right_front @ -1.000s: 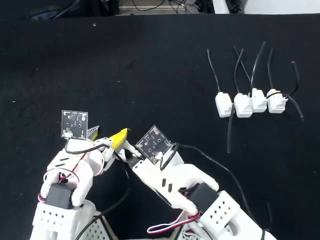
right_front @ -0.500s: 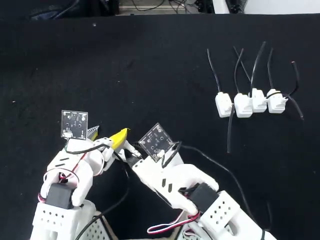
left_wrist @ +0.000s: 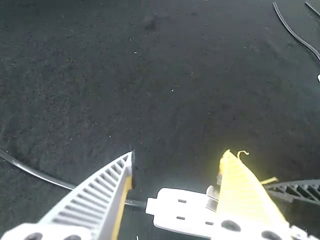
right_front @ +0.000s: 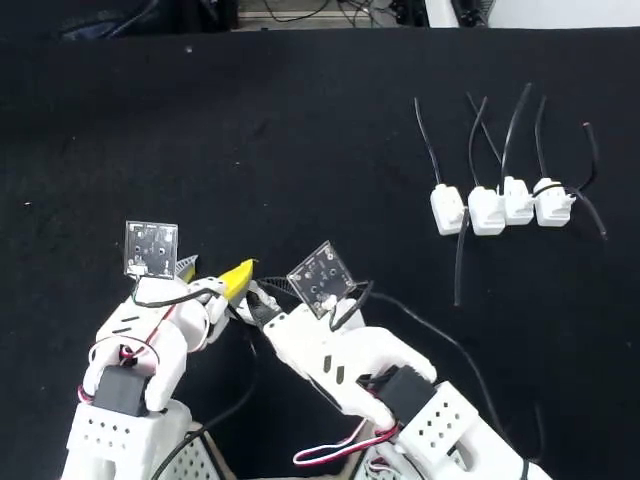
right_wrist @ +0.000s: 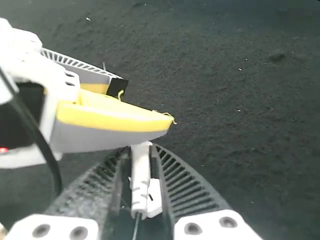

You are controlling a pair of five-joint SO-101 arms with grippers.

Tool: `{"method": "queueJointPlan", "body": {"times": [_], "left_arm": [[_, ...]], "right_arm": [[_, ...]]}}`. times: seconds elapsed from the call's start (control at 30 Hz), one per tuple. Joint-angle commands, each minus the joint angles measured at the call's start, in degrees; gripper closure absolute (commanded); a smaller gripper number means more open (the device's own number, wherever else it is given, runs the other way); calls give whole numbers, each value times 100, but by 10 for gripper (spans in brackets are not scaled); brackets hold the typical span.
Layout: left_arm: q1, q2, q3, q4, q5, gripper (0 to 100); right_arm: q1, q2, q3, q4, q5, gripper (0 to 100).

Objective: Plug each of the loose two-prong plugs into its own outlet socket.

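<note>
Low on the black table (right_front: pixel 300 130), toward 7 o'clock in the high view, the right gripper (right_wrist: pixel 141 150) pinches a white outlet strip (left_wrist: pixel 182 212) edge-on between its dark ribbed fingers. The left gripper (left_wrist: pixel 179 155) (one finger faced in yellow) stands spread wide astride the same strip. Four white two-prong plugs (right_front: pixel 487 210), black cords (right_front: pixel 425 135) trailing, lie in a row close together at about 2 o'clock.
</note>
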Motion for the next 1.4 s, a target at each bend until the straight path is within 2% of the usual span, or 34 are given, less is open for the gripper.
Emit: {"method": "queueJointPlan", "body": {"times": [0.0, 0.23, 0.4, 0.6, 0.87, 1.03, 1.2, 1.37], "left_arm": [[40, 26, -84, 70, -62, 723], [22, 26, -110, -9, -62, 723], [-611, 26, -321, -114, -53, 723], [-1270, 26, -505, -123, -53, 723], [-1903, 88, -462, -149, 149, 723], [-2062, 88, -470, -158, 316, 723], [-2070, 237, -514, -158, 290, 723], [-2070, 1609, -1095, -176, 62, 723]], "right_arm": [[264, -215, -145, -273, -53, 988], [264, -189, 13, -264, 141, 988], [273, -189, 251, 44, 598, 988], [387, -189, 207, 413, 659, 988], [352, -92, -848, 1363, 914, 988], [325, 954, -1508, 1503, 1029, 988], [-422, 2448, -2325, 1952, 1037, 988], [-897, 3310, -2809, 2233, 1046, 988]]}}
